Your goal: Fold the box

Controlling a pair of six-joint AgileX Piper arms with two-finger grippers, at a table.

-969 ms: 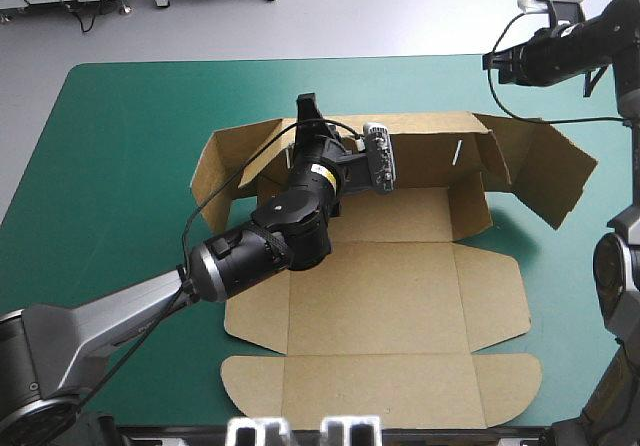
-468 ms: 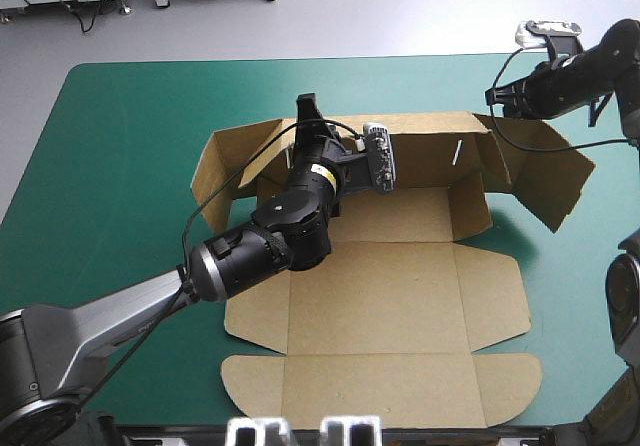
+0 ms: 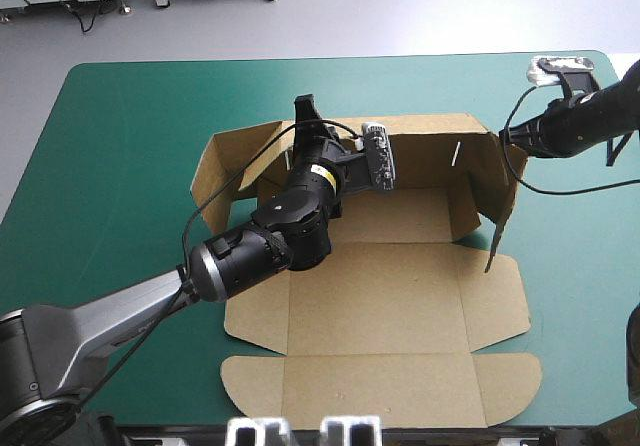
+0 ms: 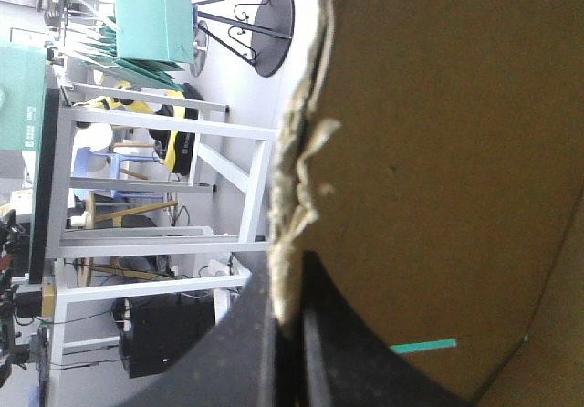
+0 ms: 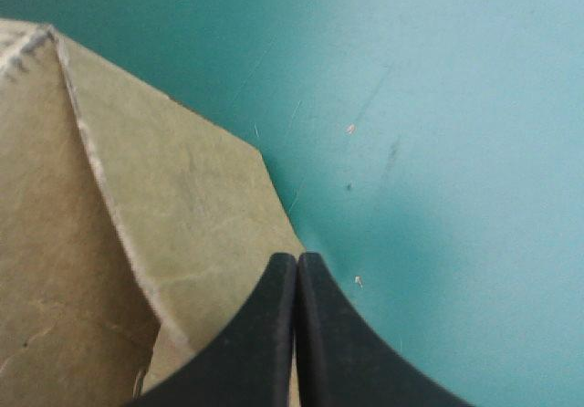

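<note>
With the box (image 3: 400,306) mid-surface (image 3: 120,146), your left gripper (image 4: 287,284) is pinched onto the top edge of its far wall (image 3: 430,151) to hold it upright, while your right gripper (image 5: 297,259), closed tight and empty, nudges the side flap (image 3: 508,191) inward, likely for tucking.

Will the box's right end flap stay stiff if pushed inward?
Probably stiff: the flap stands straight, hinging at its crease. Likely light, so the box may slide on the teal-green cover.
</note>
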